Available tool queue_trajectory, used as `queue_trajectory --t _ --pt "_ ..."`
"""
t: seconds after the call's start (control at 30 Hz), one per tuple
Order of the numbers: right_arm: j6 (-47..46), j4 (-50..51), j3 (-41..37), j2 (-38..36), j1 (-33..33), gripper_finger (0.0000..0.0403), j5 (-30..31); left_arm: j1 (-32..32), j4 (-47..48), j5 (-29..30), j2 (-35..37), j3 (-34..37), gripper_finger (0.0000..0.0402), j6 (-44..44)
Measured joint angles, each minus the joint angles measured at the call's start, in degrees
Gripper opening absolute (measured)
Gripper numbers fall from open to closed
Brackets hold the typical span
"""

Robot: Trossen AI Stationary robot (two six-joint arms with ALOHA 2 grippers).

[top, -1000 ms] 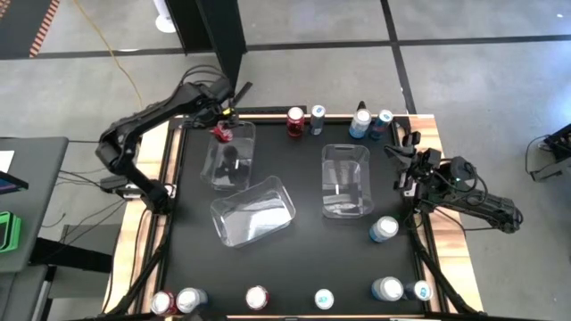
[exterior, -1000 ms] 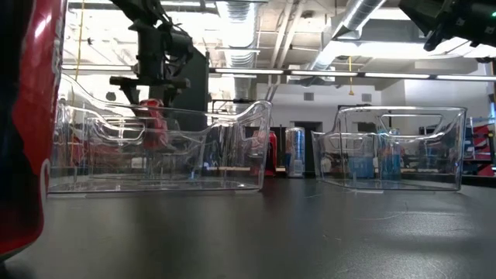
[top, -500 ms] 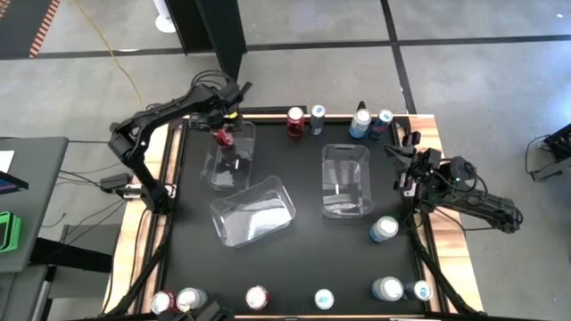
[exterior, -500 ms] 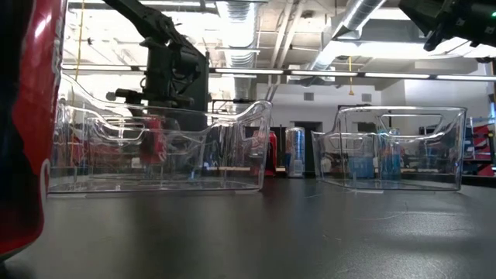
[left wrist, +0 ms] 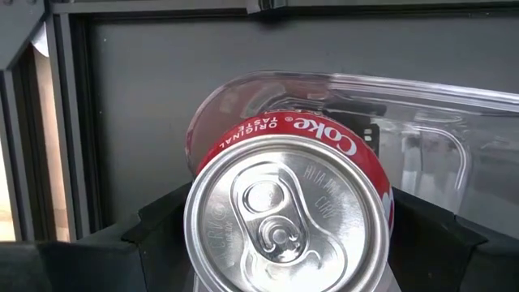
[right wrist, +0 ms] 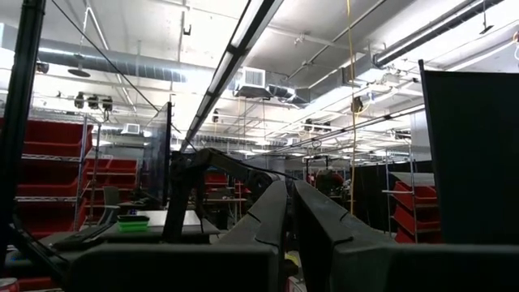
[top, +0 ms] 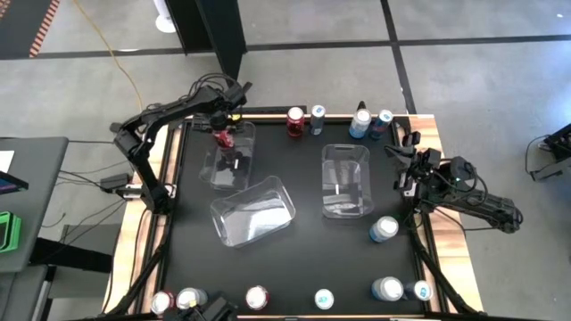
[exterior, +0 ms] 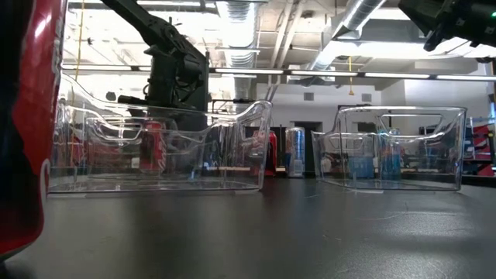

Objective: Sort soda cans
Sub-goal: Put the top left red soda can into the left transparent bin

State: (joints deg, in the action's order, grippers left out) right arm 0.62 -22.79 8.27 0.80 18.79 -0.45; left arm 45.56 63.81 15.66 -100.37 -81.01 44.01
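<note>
while the red can (top: 225, 138) sits between the spread fingers of the left gripper (top: 224, 135), the placing step is in hand, so:

red can: upright, down inside the far-left bin (top: 219, 174), at its far end; the left wrist view shows its silver top right under the camera with a dark finger on each side.
left gripper: over the far end of that bin, jaws wide about the can; whether the pads touch its wall i cannot tell.
step: first red can going into a bin; i judge it is at or close to release.
next move: if the can stands on the bin floor, lift straight up clear of the rim without tipping it, then go for another red one.
other reds: one at the far edge (top: 295, 121), two at the near edge (top: 257, 298) and near-left corner (top: 161, 303).
other cans: blue and silver-white ones along the far edge near the right (top: 359, 123), one right of the far-right bin (top: 384, 229), more along the near edge (top: 324, 299).
bins: middle bin (top: 252, 211) skewed, far-right bin (top: 346, 181) straight; no can in either.
right gripper: (top: 399, 169) parked at the table's right edge, fingers slightly apart, holding nothing.
progress: early, nearly all cans unsorted.
</note>
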Motion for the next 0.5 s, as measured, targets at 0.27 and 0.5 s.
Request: queue_trajectory --t 0.27,0.5 --pt "0.0 0.0 0.0 0.0 0.0 0.0047 0.0 0.0 -0.01 0.0 -0.03 0.0 0.0318 -0.45" --pt "-0.01 0.0 0.0 -0.01 0.0 0.0047 0.0 0.0 -0.04 -0.03 -0.03 0.0 0.0318 -0.44"
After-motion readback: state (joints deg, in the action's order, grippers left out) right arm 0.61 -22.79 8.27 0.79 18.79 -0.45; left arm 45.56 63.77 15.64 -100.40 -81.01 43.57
